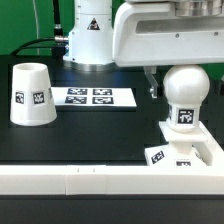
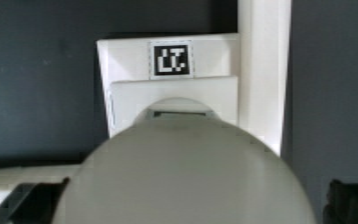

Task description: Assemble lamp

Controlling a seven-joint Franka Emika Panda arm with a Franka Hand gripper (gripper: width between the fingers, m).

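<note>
The round necked bulb point(image 1: 186, 92) stands upright on the low square base point(image 1: 197, 150) at the exterior view's right. My gripper point(image 1: 178, 84) is lowered over the bulb. One dark finger point(image 1: 152, 86) hangs just beside the bulb, with a small gap. In the wrist view the bulb point(image 2: 190, 150) fills the space between the two fingers point(image 2: 30, 205), which stand apart from its sides. The gripper point(image 2: 190, 208) is open. The base's tag point(image 2: 172, 58) shows beyond the bulb. The conical shade point(image 1: 32, 95) stands alone at the exterior view's left, far from the gripper.
The marker board point(image 1: 92, 97) lies flat between the shade and the bulb. A long white rail point(image 1: 90, 180) runs along the front edge, and the base sits against it; it also shows in the wrist view point(image 2: 265, 70). The arm's white pedestal point(image 1: 90, 35) stands behind.
</note>
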